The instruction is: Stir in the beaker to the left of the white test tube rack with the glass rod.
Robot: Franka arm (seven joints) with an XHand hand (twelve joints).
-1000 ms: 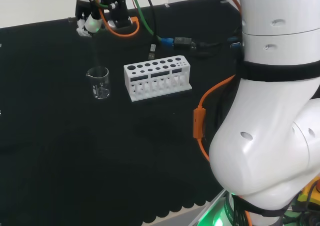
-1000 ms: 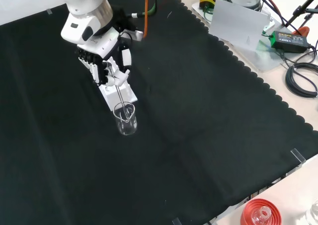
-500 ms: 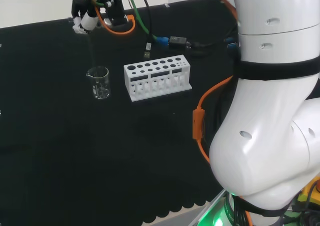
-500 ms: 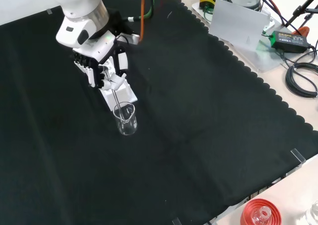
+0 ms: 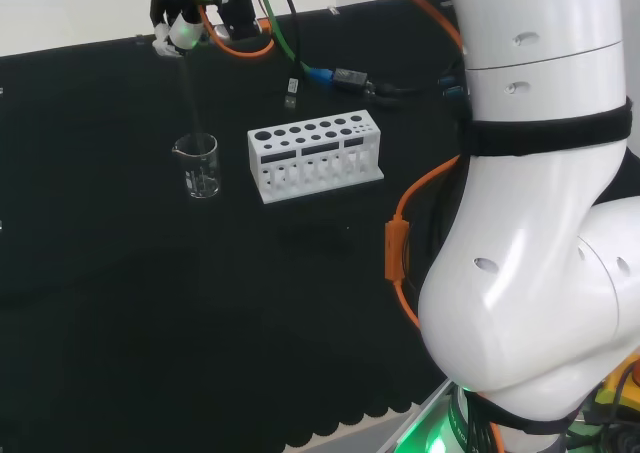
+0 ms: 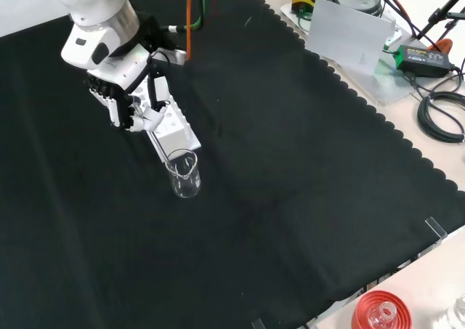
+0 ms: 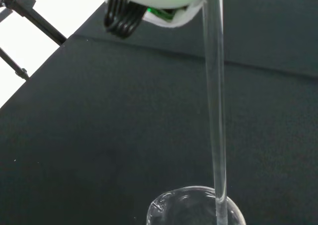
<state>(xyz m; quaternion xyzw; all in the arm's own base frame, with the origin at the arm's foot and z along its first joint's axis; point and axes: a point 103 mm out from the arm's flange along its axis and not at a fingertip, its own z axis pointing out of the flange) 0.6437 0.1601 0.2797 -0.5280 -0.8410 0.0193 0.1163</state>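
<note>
Hand (image 6: 123,100): gripping glass rod (image 7: 214,111), fingers curling round it; rod tip dipping into beaker (image 6: 183,173) beside white test tube rack (image 5: 315,156), mid-cloth (image 6: 290,169).

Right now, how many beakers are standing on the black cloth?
1. A single clear beaker stands left of the white test tube rack in the head view, with the glass rod reaching into it. Clear glassware is hard to see, so another could be missed.

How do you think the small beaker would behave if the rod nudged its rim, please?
The beaker looks empty and thin-walled, so probably light and apt to slide or tip. It stands free on the cloth, likely fragile. The rod reaches its rim.
</note>
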